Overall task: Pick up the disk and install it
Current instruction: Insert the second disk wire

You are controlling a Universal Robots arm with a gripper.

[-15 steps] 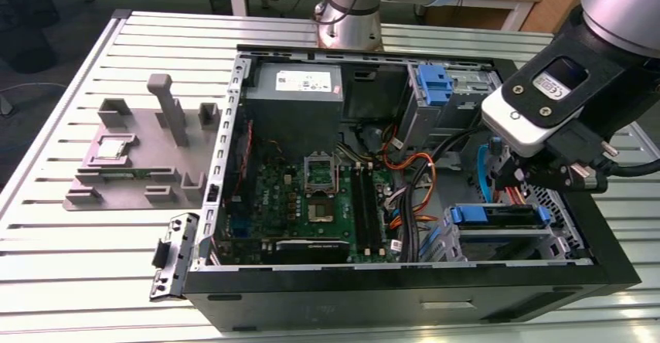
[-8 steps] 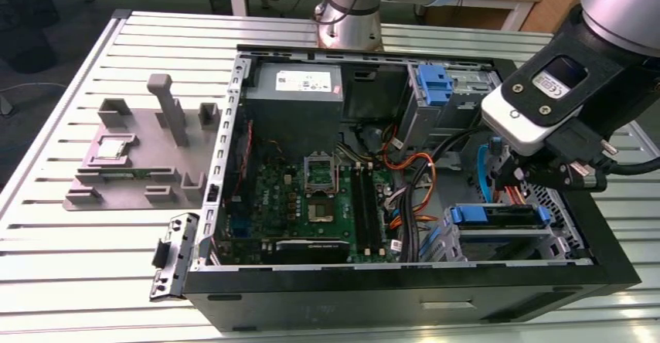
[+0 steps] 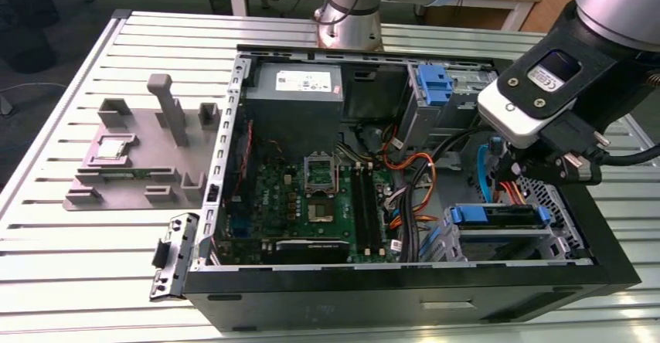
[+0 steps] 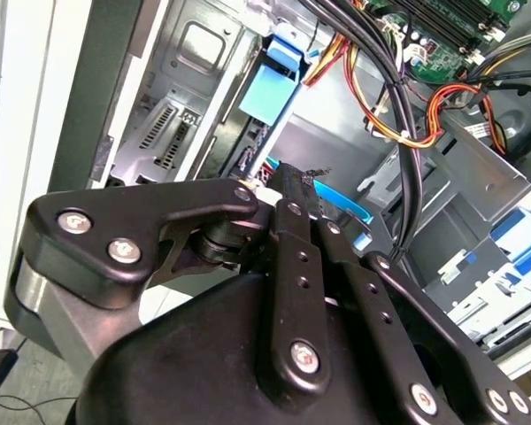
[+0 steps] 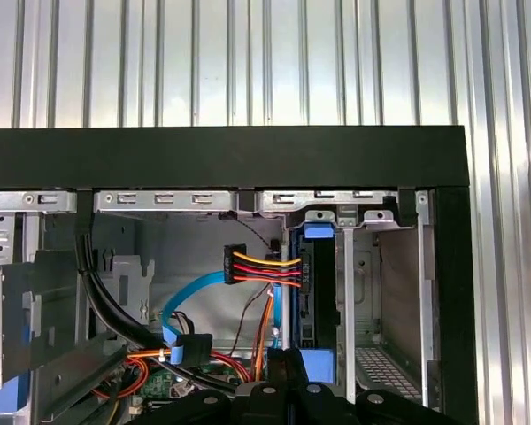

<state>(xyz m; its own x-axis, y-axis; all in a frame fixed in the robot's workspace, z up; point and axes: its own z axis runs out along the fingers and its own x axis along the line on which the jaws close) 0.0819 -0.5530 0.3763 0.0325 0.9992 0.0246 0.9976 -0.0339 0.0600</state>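
My claw [image 5: 288, 367] is sitting closed, fingers pressed together by the cables of the disk [image 5: 317, 305]. The disk is standing on edge in the drive bay [image 5: 372, 292] of the open computer case [image 3: 608, 242], its blue rail [image 4: 267, 93] showing. Beyond, the slatted bench [image 3: 62, 227] is carrying a gray fixture [image 3: 144, 154].
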